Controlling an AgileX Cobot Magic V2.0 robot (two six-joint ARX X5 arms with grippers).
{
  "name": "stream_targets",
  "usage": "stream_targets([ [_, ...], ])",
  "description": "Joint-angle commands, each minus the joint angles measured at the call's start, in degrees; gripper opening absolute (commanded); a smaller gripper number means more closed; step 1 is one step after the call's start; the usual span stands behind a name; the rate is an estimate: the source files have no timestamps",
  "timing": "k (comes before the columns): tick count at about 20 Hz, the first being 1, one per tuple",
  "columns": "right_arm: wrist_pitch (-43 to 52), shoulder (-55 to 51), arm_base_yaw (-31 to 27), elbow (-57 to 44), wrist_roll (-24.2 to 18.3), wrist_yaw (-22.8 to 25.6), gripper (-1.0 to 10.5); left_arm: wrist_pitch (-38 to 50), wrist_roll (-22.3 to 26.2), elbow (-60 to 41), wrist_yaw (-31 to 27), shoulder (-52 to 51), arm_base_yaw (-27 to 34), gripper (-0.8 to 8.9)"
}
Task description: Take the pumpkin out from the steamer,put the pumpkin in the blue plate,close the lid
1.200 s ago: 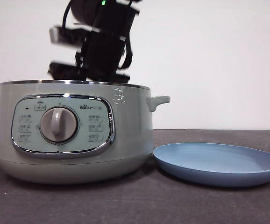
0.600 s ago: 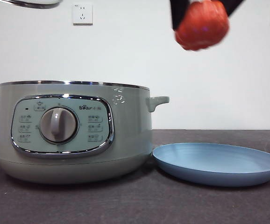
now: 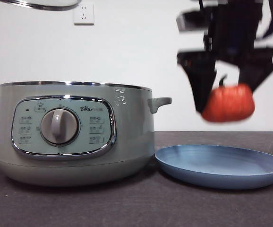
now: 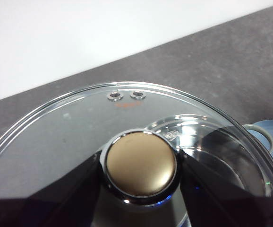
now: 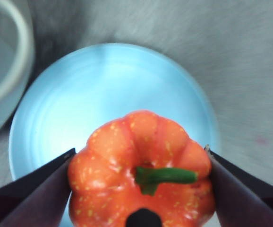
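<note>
One pumpkin (image 3: 228, 102), one steamer (image 3: 75, 132), one plate (image 3: 220, 165), one lid (image 4: 80, 142) and two grippers are in view. The right gripper (image 5: 139, 163) clamps the pumpkin between its jaws, one on each flank, stem up, in the air above the plate and clear of it. The left gripper (image 4: 141, 165) grips the lid's knob (image 4: 141, 164), holding the lid high over the open steamer. The plate sits just beside the steamer on the dark table (image 3: 127, 203).

Left gripper (image 4: 141, 189) clamped on lid (image 4: 80, 127) knob, steamer (image 4: 250, 156) rim below glass
</note>
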Motion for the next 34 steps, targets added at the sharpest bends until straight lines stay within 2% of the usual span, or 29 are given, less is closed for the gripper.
stream_targets([
  [1,8.85,0.37,-0.66,-5.92,-1.57,-4.68,0.0,2.86,0.22,0.24,0.55,0.17,-0.04,-0.08],
  [3,13.11,0.83,-1.64,-8.70,-1.86,-7.45,0.0,3.02,0.22,0.24,0.55,0.79,-0.04,-0.08],
  [5,13.35,1.92,-2.54,-9.14,-2.01,-7.48,0.0,3.19,0.22,0.24,0.59,1.22,-0.04,-0.08],
  [8,13.66,3.41,-4.96,-9.14,-3.58,-12.81,0.1,3.93,0.22,0.24,0.59,1.68,-0.04,-0.08],
  [11,13.64,4.68,-6.43,-9.14,-3.80,-13.38,0.2,4.63,0.22,0.24,0.63,2.16,-0.04,-0.08],
  [19,13.49,5.95,-6.84,-9.14,-3.78,-13.11,5.2,5.03,0.22,0.24,3.26,2.27,-0.04,-0.09],
  [20,13.33,5.95,-6.84,-9.14,-3.76,-13.14,5.4,5.03,0.22,0.24,3.65,2.27,-0.04,-0.09],
  [27,12.94,4.17,-6.84,-9.11,-2.16,-13.29,5.4,5.05,0.22,0.24,4.35,4.66,-0.04,-0.09],
  [34,11.17,-8.70,-6.88,-9.11,-0.98,-12.85,5.4,6.32,0.22,0.24,9.62,12.57,-0.07,-0.09],
])
